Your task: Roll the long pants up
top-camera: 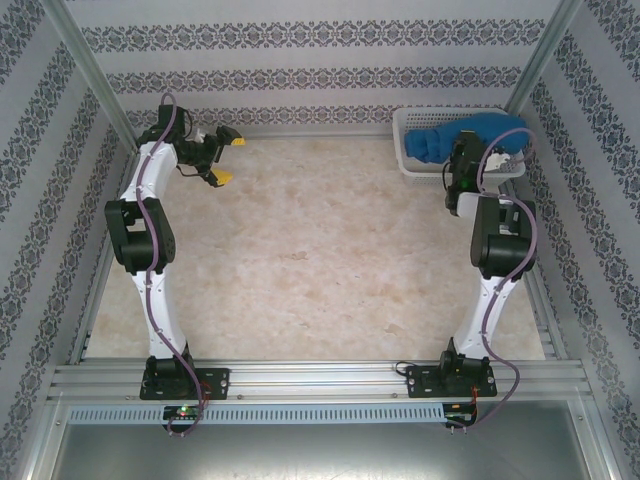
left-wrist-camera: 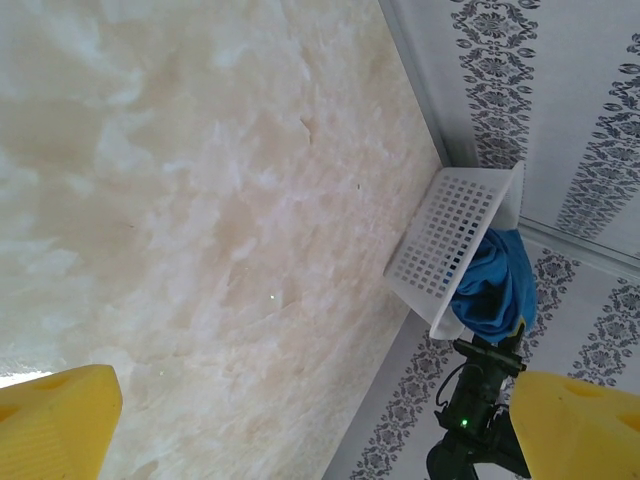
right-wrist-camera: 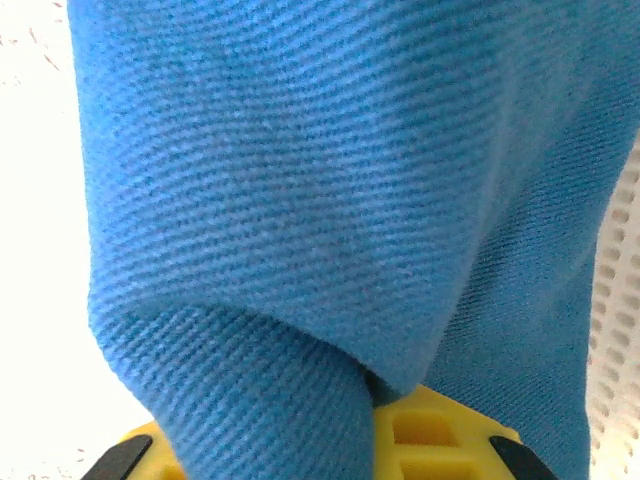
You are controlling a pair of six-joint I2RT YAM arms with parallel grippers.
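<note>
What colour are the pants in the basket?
The long pants are plain royal blue; clearest from the right wrist.

The top camera looks down from high at the near edge over the table [top-camera: 320, 260] to the far wall [top-camera: 320, 60]. The left wrist camera looks past the left claw [left-wrist-camera: 315, 425], low across the tabletop, to the distant basket [left-wrist-camera: 445, 230] holding the long pants [left-wrist-camera: 495, 285]; the top view shares that corner. The right wrist camera sits just behind the right claw [right-wrist-camera: 300, 440], cloth pressed close ahead, probably those pants.

The long pants [right-wrist-camera: 300, 200] are between the right gripper's fingers and run off top and bottom.
</note>
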